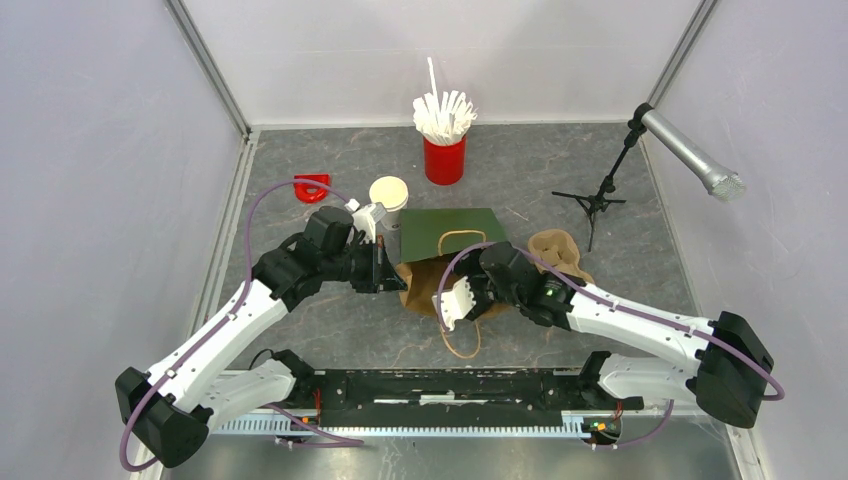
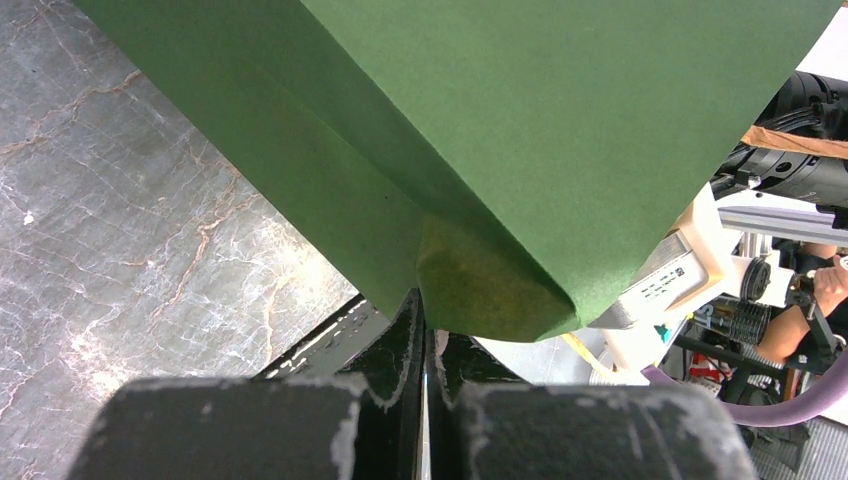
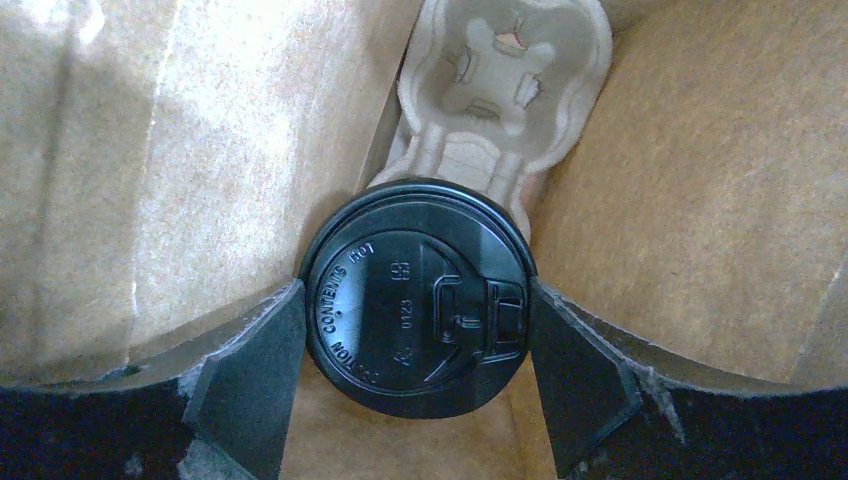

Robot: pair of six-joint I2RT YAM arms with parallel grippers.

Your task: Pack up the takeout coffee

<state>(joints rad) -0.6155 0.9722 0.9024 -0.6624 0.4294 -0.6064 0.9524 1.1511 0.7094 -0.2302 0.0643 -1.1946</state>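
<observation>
Right gripper (image 3: 416, 305) is reaching into the green paper bag (image 1: 450, 235), which sits near the middle of the surface with its brown-lined mouth turned toward the near edge. And there's the takeout coffee (image 3: 418, 335), deep inside the bag between the fingers (image 3: 255, 370). They stand wide and press on either side of its black lid (image 3: 400, 255), so that reads as a grip on the rim. The cup's body is hidden under the lid. Just beyond it a pulp cup carrier (image 3: 505, 60) lies in the bag with one well empty. Whether the cup is seated in the nearer well, can't tell.

Over on the left, the left gripper (image 2: 428, 345) has its fingers pressed together, pinching the bag's edge and, by the look of it, propping the mouth open.

How to finish this cleanly:
- **Seating:** ease the cup in square, with no twist, until its base is bedded.
- **Release:** part the fingers only slightly, because the paper walls crowd both sides.
- **Withdrawal:** back out along the line of entry.
- **Left pinch:** hold it until the right arm is out, or the bag may sag onto the lid.
</observation>
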